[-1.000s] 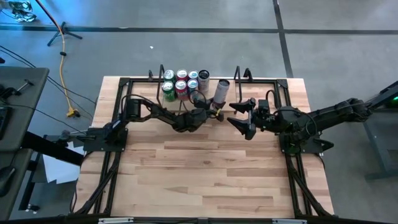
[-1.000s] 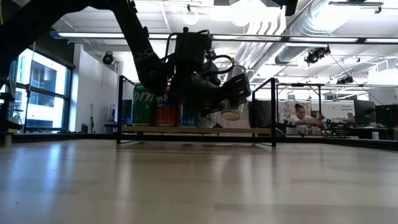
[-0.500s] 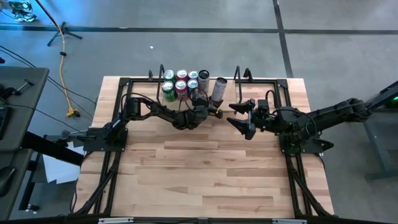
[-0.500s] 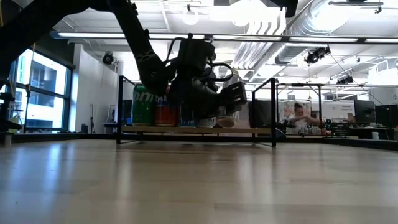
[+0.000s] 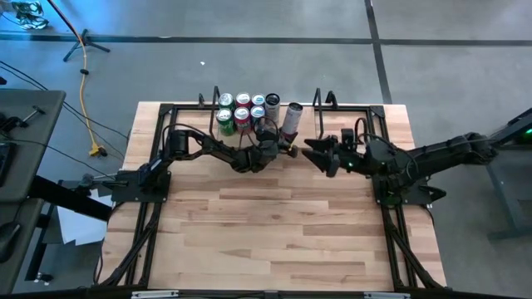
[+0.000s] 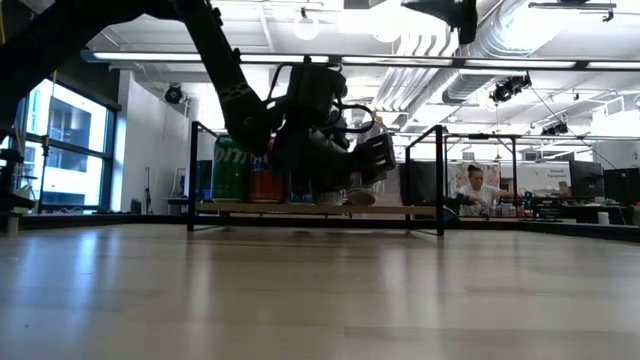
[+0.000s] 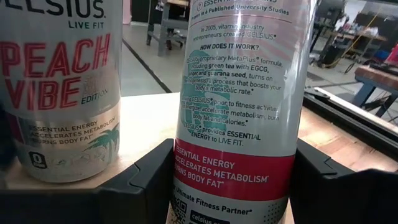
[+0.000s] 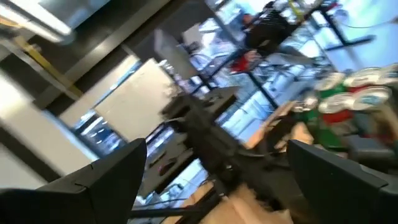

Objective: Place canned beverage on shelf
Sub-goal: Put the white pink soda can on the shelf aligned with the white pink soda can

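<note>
A silver can [image 5: 291,120] with a red band [image 7: 239,124] is held by my left gripper [image 5: 283,148] at the right end of a row of cans [image 5: 245,110] standing on the shelf [image 6: 300,208]. In the low view its bottom [image 6: 362,197] hangs close over the pale board; I cannot tell whether they touch. A Peach Vibe can [image 7: 59,93] stands on the board beside it. My right gripper [image 5: 320,155] hovers open to the right of the held can, above the table, with nothing in it. My left gripper pinches the can's lower wall at the red band [image 7: 186,168] between its two fingers [image 7: 143,180], one on each side. The fingers come almost level from the table's near side. The can stands nearly upright, leaning a little to the right.
Black wire uprights [image 6: 192,170] [image 6: 440,175] stand at both ends of the shelf. The board has free room to the right of the held can. A black frame [image 5: 158,166] runs along the table's sides. A person [image 6: 480,185] sits in the room far behind.
My left gripper has carried the can down and toward the row of cans on the shelf, and the can has come from a clear tilt to nearly upright. My right gripper has rolled about its own line without leaving its place.
</note>
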`<state>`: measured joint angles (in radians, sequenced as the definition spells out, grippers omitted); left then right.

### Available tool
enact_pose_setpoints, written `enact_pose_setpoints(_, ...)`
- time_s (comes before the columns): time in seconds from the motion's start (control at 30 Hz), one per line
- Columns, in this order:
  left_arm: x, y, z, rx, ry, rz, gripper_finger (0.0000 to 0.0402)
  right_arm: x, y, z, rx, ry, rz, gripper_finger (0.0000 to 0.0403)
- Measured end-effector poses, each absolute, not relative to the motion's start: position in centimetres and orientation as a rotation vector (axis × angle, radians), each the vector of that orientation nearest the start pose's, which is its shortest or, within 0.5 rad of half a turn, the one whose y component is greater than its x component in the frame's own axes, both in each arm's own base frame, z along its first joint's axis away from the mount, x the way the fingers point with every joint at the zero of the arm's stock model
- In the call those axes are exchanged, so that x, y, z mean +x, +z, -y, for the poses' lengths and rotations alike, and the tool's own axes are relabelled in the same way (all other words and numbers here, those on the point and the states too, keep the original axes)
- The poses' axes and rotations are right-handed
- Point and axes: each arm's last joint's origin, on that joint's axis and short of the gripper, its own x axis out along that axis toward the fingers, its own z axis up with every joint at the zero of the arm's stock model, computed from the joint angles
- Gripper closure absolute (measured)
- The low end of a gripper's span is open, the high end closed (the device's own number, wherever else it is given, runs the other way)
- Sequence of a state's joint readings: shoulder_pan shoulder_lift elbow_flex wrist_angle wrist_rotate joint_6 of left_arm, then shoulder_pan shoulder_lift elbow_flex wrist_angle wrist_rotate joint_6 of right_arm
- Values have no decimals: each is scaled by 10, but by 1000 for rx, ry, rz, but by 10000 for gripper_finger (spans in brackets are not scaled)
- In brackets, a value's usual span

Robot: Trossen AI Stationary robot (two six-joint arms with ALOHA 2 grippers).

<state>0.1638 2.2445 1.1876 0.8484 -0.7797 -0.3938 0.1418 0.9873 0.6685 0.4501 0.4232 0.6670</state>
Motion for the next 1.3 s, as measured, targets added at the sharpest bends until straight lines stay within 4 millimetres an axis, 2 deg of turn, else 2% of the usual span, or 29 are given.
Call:
enact_pose_setpoints(0.07, 435, 105, -93, -298, 966, -18, 207, 220, 314, -11, 717, -261, 210, 34)
enact_pose_setpoints(0.17, 436, 102, -91, -309, 963, -3, 207, 225, 319, 1, 690, -338, 111, 51)
enact_pose_setpoints(0.3, 436, 100, -91, -319, 960, 11, 207, 233, 338, 25, 623, -527, -36, 102)
enact_pose_setpoints(0.4, 436, 100, -91, -316, 961, 6, 207, 235, 356, 49, 568, -712, -114, 164)
enact_pose_setpoints(0.5, 436, 100, -91, -308, 961, 1, 207, 240, 368, 74, 524, -830, -174, 249)
enact_pose_setpoints(0.6, 436, 99, -91, -307, 960, -4, 207, 249, 373, 99, 524, -830, -216, 355)
enact_pose_setpoints(0.67, 436, 99, -91, -302, 961, -8, 207, 259, 368, 114, 535, -808, -257, 388)
enact_pose_setpoints(0.8, 436, 98, -91, -295, 959, -14, 207, 278, 345, 137, 625, -825, -332, 387)
enact_pose_setpoints(0.97, 436, 98, -91, -289, 958, -17, 206, 293, 311, 157, 694, -853, -440, 398)
enact_pose_setpoints(1.3, 435, 97, -93, -249, 958, -39, 206, 294, 304, 162, 700, -875, -461, 403)
